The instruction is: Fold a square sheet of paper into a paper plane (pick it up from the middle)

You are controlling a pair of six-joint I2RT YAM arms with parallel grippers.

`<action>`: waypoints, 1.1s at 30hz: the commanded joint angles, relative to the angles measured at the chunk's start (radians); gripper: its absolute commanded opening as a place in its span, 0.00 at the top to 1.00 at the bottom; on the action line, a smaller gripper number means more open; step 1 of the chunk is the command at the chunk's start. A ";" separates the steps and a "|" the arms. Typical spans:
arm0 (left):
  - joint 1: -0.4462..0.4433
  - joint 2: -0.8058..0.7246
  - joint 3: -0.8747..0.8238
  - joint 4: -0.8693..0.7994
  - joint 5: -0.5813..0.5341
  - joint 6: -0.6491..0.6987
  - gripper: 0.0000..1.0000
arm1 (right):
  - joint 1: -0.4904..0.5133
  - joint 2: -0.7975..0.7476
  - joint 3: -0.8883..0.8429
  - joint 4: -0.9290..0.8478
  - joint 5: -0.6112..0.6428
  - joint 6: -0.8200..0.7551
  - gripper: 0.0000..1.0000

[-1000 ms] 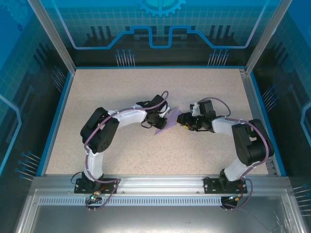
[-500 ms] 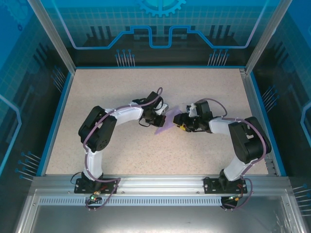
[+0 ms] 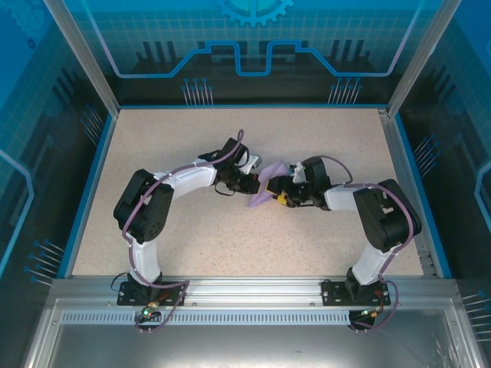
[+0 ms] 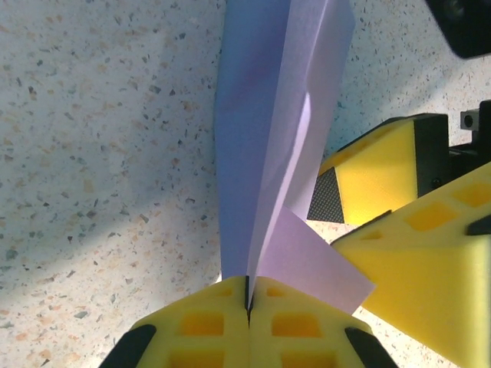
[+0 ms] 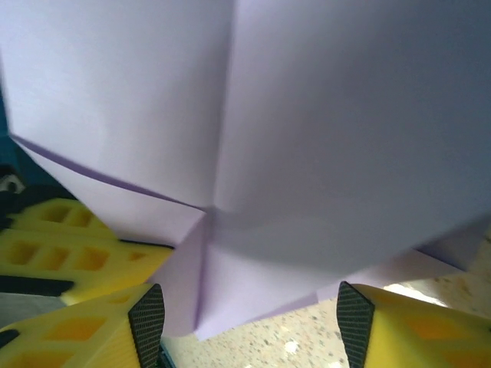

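Centrally, left claw [image 4: 247,297] pinches paper plane [image 4: 261,115] edge.

Paper [image 3: 268,182] sat over mid-table [image 3: 176,138], between the two grippers. Left gripper [image 3: 255,182] on its left, with the paper's near edge pinched between its fingers [image 4: 207,322]. Right gripper [image 3: 281,193] on its right, just beside it, with its parted fingertips at the paper's edge.

Both arms bent inward over speckled surface [image 3: 192,238]. Left tool [image 3: 252,182] and right tool [image 3: 282,192] sat close together mid-surface. Folded lavender paper [image 3: 268,182] lay between them, pointed end toward near-left.
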 commanded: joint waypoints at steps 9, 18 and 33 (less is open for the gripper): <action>0.024 -0.014 -0.037 0.059 0.071 -0.046 0.97 | 0.022 0.006 -0.038 0.136 -0.040 0.110 0.28; 0.038 -0.008 -0.047 0.089 0.095 -0.069 0.97 | 0.019 -0.048 -0.068 0.066 0.031 0.060 0.22; 0.040 0.009 -0.046 0.088 0.102 -0.071 0.97 | 0.034 0.001 -0.104 0.318 -0.039 0.233 0.21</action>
